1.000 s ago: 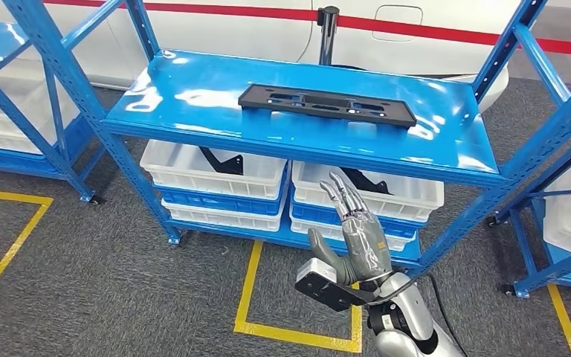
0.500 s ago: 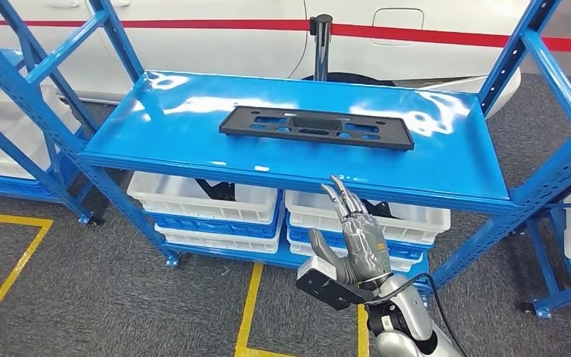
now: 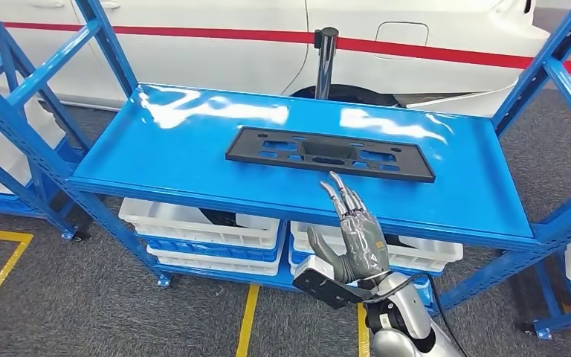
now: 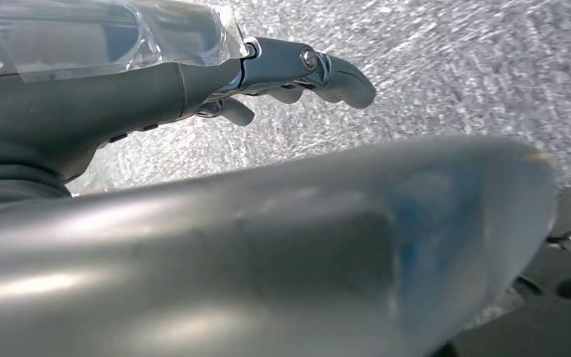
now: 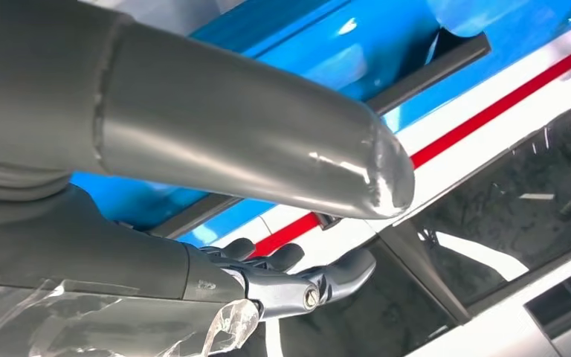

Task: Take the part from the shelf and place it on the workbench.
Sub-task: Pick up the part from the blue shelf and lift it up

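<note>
Grey carpet (image 3: 104, 305) with yellow floor lines (image 3: 247, 320) lies under a blue metal shelf (image 3: 193, 156) in the head view, and behind the shelf stands a white car body (image 3: 215, 52) with a red barrier belt and a black post (image 3: 326, 59) in front of it. On the shelf's top board lies the part (image 3: 328, 153), a long flat black plate with cut-outs, set lengthwise near the middle of the board. Below the board sit stacked white bins (image 3: 201, 230) on the lower level, some with dark pieces inside. The right hand (image 3: 353, 234) rises from the lower edge, palm toward the shelf, fingers spread and pointing up, holding nothing; its fingertips overlap the front edge of the board just below the part, and whether they touch the shelf cannot be told.

From the left wrist, the left hand (image 4: 193, 89) shows against blurred grey carpet (image 4: 453, 67). Its thick thumb crosses the foreground, out of focus, and the darker fingers reach out slightly curled with nothing between them; how far apart they are is hard to judge.

From the right wrist, the right hand's thumb and fingers stand well apart, empty. Past them run the blue shelf board (image 5: 320, 44), the dark edge of the part (image 5: 431, 67) lying on it, and the car's white panel with the red barrier belt in front of it and a dark window.
</note>
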